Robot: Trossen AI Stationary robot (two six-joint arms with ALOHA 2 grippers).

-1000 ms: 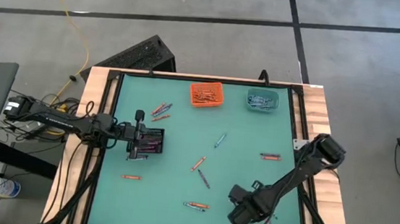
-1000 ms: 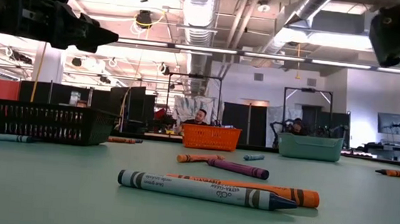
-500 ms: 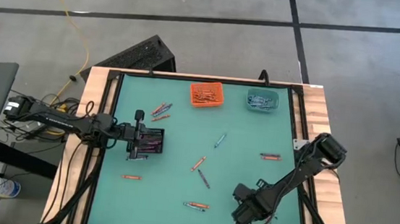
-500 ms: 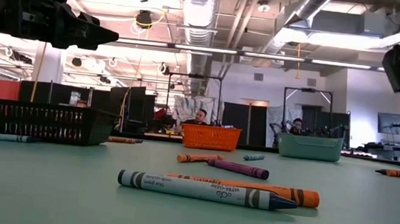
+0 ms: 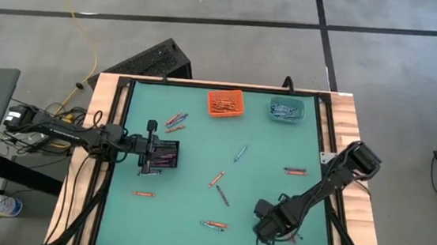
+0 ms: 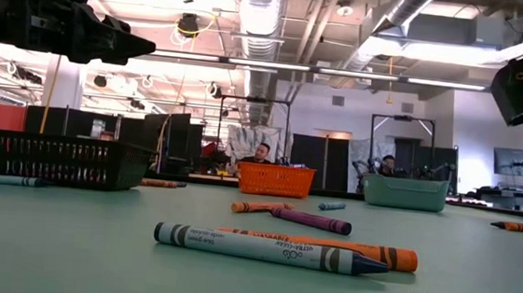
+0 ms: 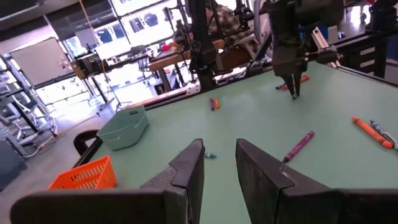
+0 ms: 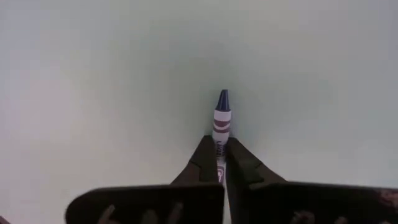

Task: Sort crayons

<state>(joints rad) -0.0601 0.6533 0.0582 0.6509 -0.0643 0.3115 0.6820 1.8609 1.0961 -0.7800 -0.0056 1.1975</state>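
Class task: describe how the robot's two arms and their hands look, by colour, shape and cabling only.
Both arms are black, slender and jointed. The left hand ends in two flat, dark wedge-shaped fingers; the right hand in two dark tapering ones. Black cables trail from the left arm's base.

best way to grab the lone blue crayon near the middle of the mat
Grip the blue crayon at mid-length, coming down from above with fingers turned across its slanted long axis. It lies flat and alone on the mat, both sides free. The left gripper is open; the right gripper holds nothing.
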